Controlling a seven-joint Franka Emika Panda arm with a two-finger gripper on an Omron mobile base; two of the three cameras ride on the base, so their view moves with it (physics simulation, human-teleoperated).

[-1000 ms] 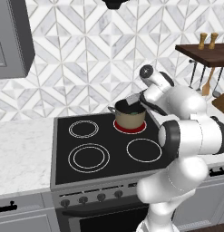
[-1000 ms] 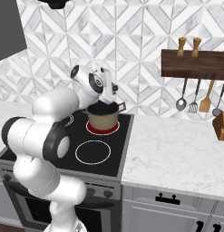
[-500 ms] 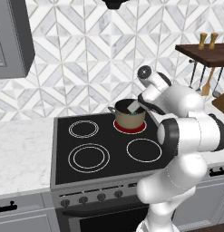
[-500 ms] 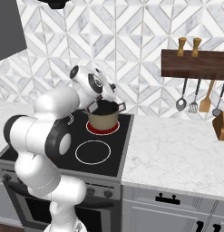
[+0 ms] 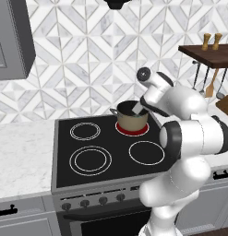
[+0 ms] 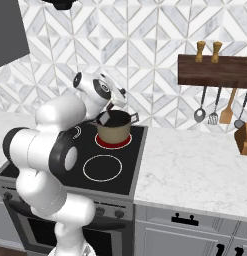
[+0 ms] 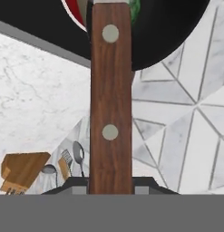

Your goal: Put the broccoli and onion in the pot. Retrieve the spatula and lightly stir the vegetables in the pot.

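- Spatula (image 7: pixel 111 90) first: you see its brown, two-rivet wooden handle running straight up the middle of the hand view, with the grey blade (image 5: pixel 138 109) angled down into the pot's mouth in the left base view.
- Fingers (image 7: pixel 111 188): you have them clamped on the lower end of that handle, one dark tip on each side.
- Pot (image 5: pixel 132 118): you find it upright on the rear right burner, which glows red beneath it (image 5: pixel 133 131); in the right base view the pot (image 6: pixel 114 127) shows its tan wall and a grey side handle.
- Broccoli (image 7: pixel 135 7): you can make out a sliver of green beside the handle, inside the dark pot interior. The onion you cannot pick out.
- Stove (image 5: pixel 106 152): black glass top with three unlit ring burners, knobs along its front edge.
- Tabletop (image 6: pixel 195 167): white marble runs to the right of the stove; a wooden knife block (image 6: pixel 243 138) stands at its far end.
- Wall rack (image 6: pixel 214 71): dark wooden shelf with two wooden shakers on top and utensils hanging beneath, well apart from the pot.
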